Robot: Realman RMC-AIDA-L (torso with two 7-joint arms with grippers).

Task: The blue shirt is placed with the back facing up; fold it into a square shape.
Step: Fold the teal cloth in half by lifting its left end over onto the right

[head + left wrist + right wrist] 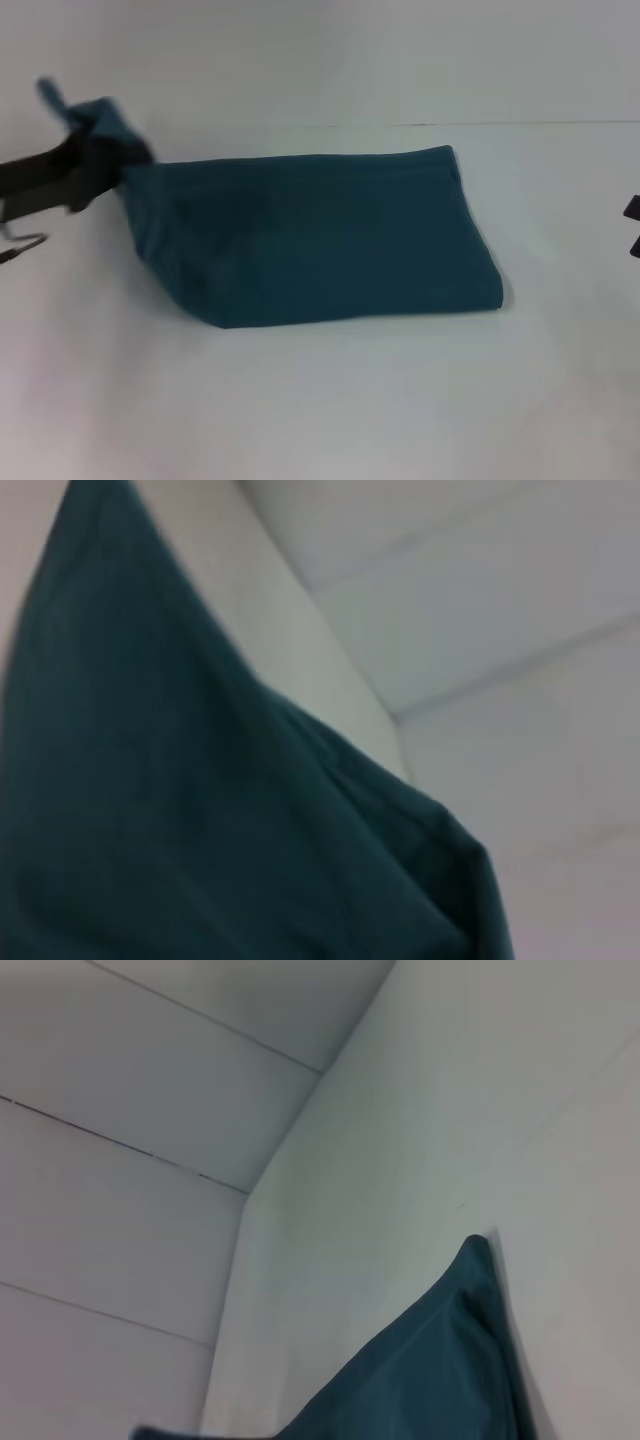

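— Bare white table (320,420) up front, then the blue shirt (320,240) lying mid-table as a folded oblong. And the tool?

— Left gripper (95,150) clenched on the shirt's far-left corner, lifted (cloth bunched around it). Right gripper (632,225) idles at the right edge; can't tell its fingers.

— Risk?

— That bunch could slip mid-fold, or dragging could skew the layers. No containers anywhere.
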